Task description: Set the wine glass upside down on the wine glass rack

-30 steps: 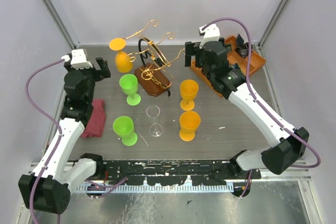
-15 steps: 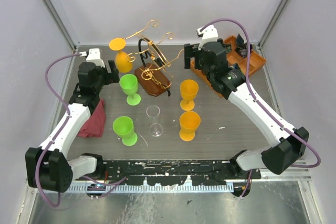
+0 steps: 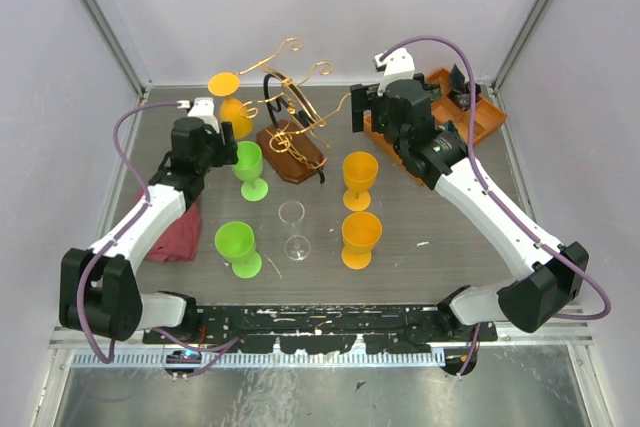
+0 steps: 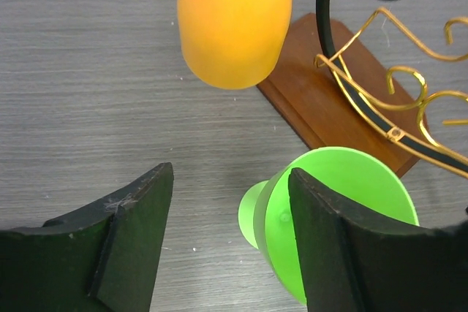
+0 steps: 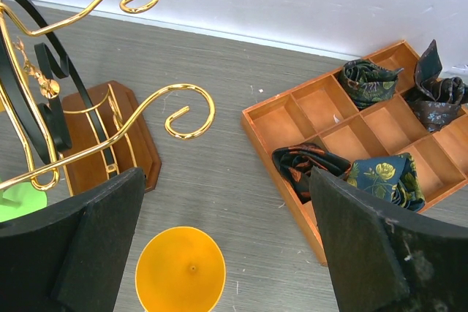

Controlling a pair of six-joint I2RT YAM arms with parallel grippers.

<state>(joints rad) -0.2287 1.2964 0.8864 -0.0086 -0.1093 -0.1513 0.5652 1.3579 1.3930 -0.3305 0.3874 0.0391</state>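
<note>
Left gripper [image 4: 230,180], jaws wide and empty, hovers at the upright green glass [image 4: 344,202] beside the rack [image 4: 329,100]; the grasp seems next, needing only the jaws to close on the bowl's wall. Right gripper [image 5: 227,180] gapes, empty

This is a robotics lab test cell. Plain white panels [image 3: 330,7] on aluminium posts [image 3: 102,17] box in a grey wood-grain surface [image 3: 400,197]. Two white arms [image 3: 500,217] trailing purple cables [image 3: 100,132] are bolted to a black rail [image 3: 330,325]. Bright plastic goblets [image 3: 360,237] stand on the surface.
</note>
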